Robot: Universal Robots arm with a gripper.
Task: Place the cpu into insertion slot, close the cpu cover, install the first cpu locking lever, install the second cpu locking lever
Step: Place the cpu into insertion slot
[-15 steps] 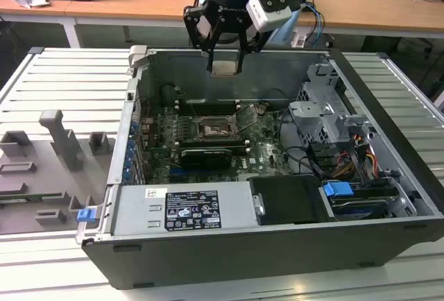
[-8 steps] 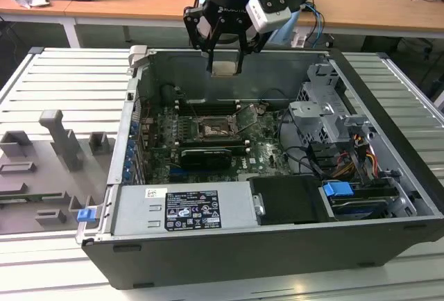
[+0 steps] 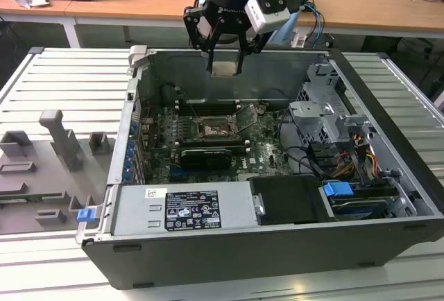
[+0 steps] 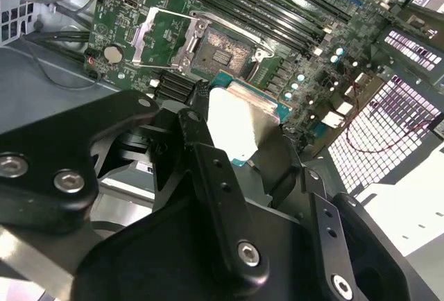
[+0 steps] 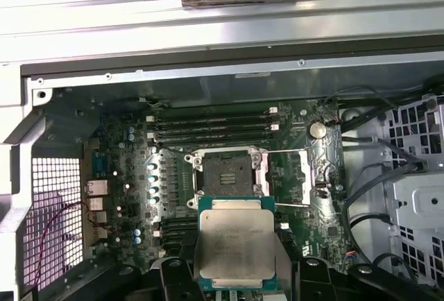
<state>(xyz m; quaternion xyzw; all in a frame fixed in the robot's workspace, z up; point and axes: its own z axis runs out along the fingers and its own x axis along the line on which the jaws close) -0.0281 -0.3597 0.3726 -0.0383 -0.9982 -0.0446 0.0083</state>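
My gripper [image 3: 226, 67] hangs above the back of the open computer case, shut on the cpu [image 3: 226, 70]. The cpu [image 5: 234, 237] is a flat square chip with a silvery face and a teal edge, held level between the black fingers [image 4: 201, 141]. Well below it on the green motherboard [image 3: 260, 150] lies the insertion slot [image 5: 225, 173], a dark square socket with a metal rim, bare inside. The cpu cover [image 5: 303, 176] is swung open beside the slot; in the exterior view the cpu cover [image 3: 248, 116] stands tilted up. In the second wrist view the insertion slot [image 4: 227, 48] lies just beyond the cpu [image 4: 239, 121].
Long black memory slots [image 5: 211, 126] run beside the socket. A dark card [image 3: 205, 156] crosses the board. A grey power supply [image 3: 184, 207] fills the case's front, and a metal drive cage [image 3: 326, 114] with cables stands at the exterior view's right. Grey fixtures [image 3: 62, 141] sit outside the case.
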